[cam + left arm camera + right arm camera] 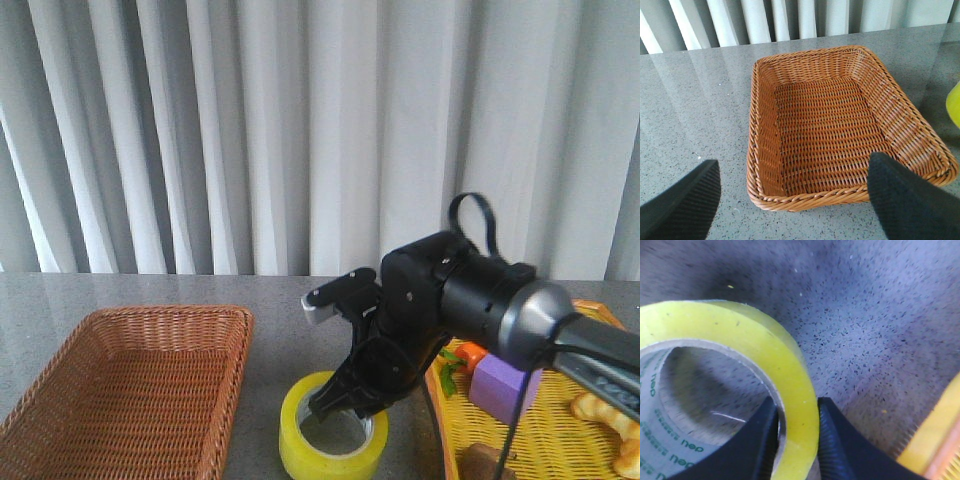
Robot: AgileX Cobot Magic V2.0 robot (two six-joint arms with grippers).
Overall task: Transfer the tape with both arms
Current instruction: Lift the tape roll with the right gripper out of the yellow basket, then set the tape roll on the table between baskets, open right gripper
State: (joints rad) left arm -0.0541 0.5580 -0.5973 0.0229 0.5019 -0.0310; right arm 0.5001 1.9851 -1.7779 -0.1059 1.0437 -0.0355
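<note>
Yellow tape (795, 390), wall pinched between your right claw's (797, 440) fingers; a shallow bite could slip in mid-air.

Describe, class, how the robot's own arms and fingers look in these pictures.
The right arm is matte black with a grey metallic section and a looped black cable. Its fingers are black with ribbed faces. The left arm's fingers are black with a fine woven texture.

Tape (332, 442): wide yellow roll, white inner core with small green print, held tilted above the grey speckled worktop (270, 340), hole facing up. Is between wicker basket (130, 390) and yellow tray (545, 430), close to tray. Right end effector (796, 440) straddles its wall, one finger inside core, one outside.
</note>
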